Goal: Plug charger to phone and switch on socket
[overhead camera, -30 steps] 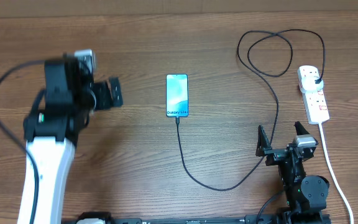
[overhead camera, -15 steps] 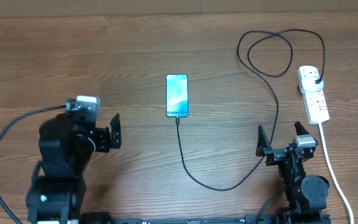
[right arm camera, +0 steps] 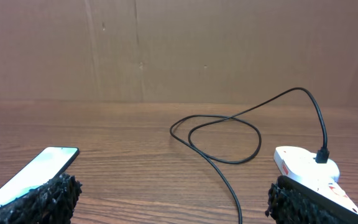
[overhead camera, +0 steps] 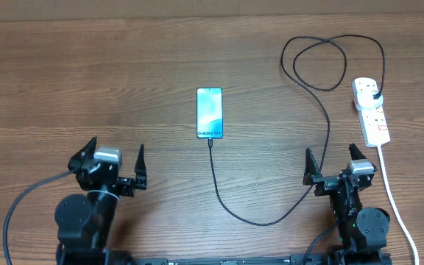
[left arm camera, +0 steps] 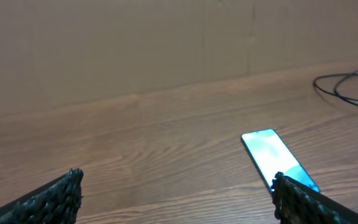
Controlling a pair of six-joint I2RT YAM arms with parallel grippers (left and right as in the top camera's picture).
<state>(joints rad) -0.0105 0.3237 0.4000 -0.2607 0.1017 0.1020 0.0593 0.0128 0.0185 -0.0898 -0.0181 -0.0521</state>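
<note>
Jaws stand spread wide and empty on both the left arm and the right arm, the left still moving back toward the counter's near edge, the right parked there. The phone lies mid-counter with its screen lit. The charger cable runs from its near end, sweeps past my right jaws and loops near the far right corner. It ends at a black plug in the power strip by the right edge.

My worry is the cable lying just beside the right jaws. A careless reach could snag it and tug the connector or drag the phone. Pressing a switch off-centre could skid the strip.

I cannot tell whether the connector is fully seated or how the red switches sit. Both wrist views cut off the phone's near end.
</note>
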